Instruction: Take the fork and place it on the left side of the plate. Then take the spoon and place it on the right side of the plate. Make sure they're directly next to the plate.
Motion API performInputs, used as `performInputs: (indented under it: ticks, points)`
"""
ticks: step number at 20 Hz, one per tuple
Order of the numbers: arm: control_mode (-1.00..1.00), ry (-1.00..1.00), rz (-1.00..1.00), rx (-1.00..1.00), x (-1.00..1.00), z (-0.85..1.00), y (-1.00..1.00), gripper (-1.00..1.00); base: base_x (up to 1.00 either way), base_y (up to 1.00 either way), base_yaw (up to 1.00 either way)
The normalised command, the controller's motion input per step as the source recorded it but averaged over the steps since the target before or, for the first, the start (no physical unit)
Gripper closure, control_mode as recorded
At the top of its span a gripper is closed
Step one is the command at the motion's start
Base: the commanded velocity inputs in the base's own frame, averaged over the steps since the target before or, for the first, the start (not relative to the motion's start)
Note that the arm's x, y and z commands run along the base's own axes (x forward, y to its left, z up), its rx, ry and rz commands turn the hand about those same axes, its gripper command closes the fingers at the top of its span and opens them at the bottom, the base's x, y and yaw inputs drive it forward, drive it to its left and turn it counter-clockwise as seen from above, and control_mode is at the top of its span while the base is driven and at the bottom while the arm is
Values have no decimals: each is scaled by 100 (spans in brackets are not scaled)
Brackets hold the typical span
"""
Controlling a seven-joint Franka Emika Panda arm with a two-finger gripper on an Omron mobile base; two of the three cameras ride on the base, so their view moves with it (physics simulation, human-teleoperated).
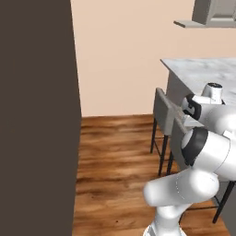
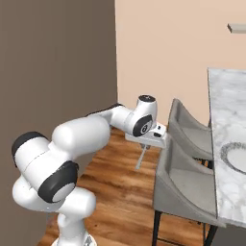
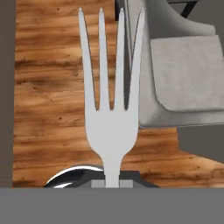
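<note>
The gripper (image 2: 145,145) is clamped on the fork (image 3: 111,109), holding it by the handle so the 4 tines point away from the hand. From the right base view the fork (image 2: 141,158) hangs down below the hand as a thin pale sliver, out over the wooden floor (image 2: 120,192) and just beside the nearer of 2 grey chairs (image 2: 185,185). The hand camera looks straight along the fork at the floor boards, with a chair's seat cushion (image 3: 188,72) off to one side.

The marble counter (image 2: 226,120) runs along the right edge of that base view, and the plate (image 2: 235,157) sits on it, cut off by the frame so just its darker rim and part of the paler centre show. The fork is well apart from the plate, on the other side of the chairs.

In the left base view the hand seems to be tucked behind the arm's own white links (image 1: 203,152), so the grip itself is hard to make out there.
</note>
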Motion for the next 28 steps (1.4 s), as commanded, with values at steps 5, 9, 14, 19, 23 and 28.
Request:
performInputs:
  ticks: [5, 9, 14, 19, 23, 28]
  points:
    - [100, 0, 0, 0, 0, 0, 0, 100, 58, 45, -39]
    - [100, 0, 0, 0, 0, 0, 0, 100, 56, 44, -44]
    - [100, 0, 0, 0, 0, 0, 0, 100, 53, 44, -49]
    - [100, 0, 0, 0, 0, 0, 0, 100, 51, 43, -51]
    - [100, 0, 0, 0, 0, 0, 0, 100, 47, 39, -57]
    - [100, 0, 0, 0, 0, 0, 0, 100, 45, 37, -59]
